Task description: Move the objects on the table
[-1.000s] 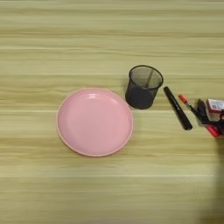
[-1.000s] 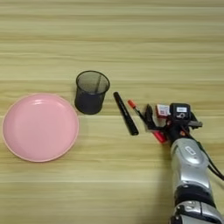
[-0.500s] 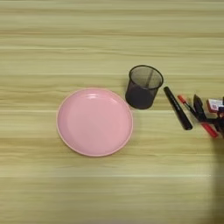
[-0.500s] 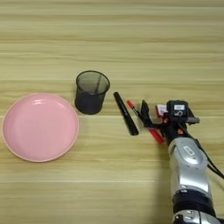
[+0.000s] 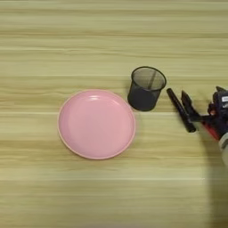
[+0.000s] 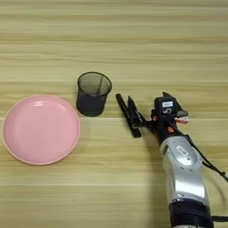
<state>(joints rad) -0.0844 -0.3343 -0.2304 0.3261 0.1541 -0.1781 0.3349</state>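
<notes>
The black mesh cup stands upright mid-table, with the pink plate to its left. A black marker lies slanted just right of the cup. My right gripper is open and low over the table; its left finger lies right beside the marker. Only a short red end of the pen shows below the gripper. A white-and-red corner of the packet peeks out on the gripper's right side; the rest is hidden.
My silver forearm rises from the bottom edge right of centre. Bare wooden table stretches across the far half and along the near left.
My gripper has shifted left across the pen and packet, bringing its left finger up to the marker. Cup, plate and marker stay where they were.
</notes>
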